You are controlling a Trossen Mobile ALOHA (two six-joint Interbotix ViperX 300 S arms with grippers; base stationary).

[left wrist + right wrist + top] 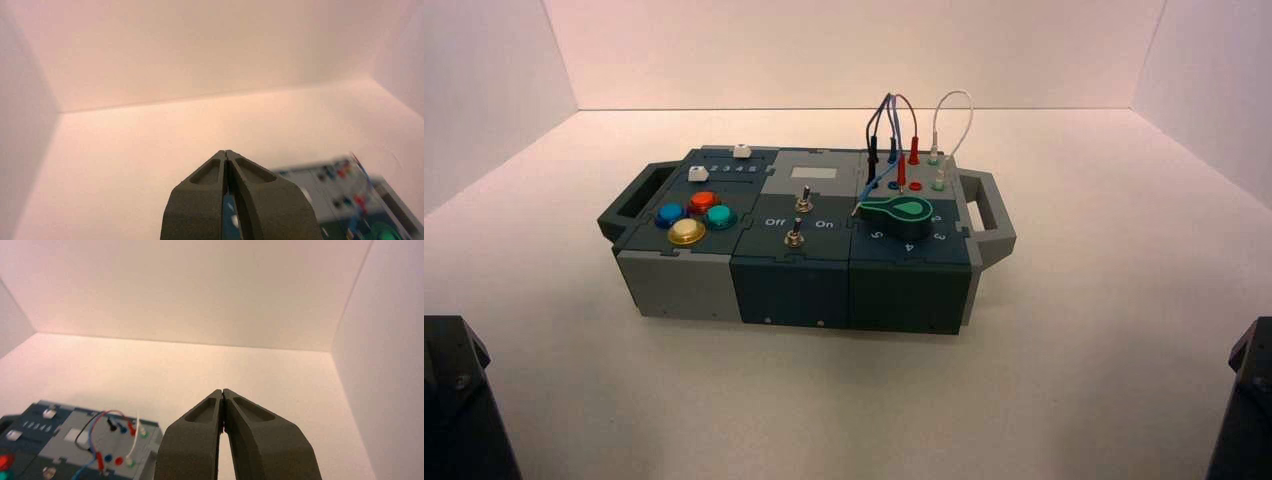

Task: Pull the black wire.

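Observation:
The black wire [873, 148] stands plugged into the box's [804, 280] far right section and arches up beside the blue, red and white leads. In the right wrist view the black wire [111, 424] curves from a slim black plug down toward the front sockets. My left gripper [226, 152] is shut and empty, held well away from the box, which lies blurred behind it. My right gripper [222, 390] is shut too, with nothing in it, and sits off the box's right side. Both arms rest at the near corners, left [454, 400] and right [1249, 400].
A green knob [906, 211] sits in front of the wires. Two toggle switches [799, 215] stand in the middle section, with coloured buttons [694, 215] on the left. Grey handles [989, 215] stick out at both ends. White walls enclose the table.

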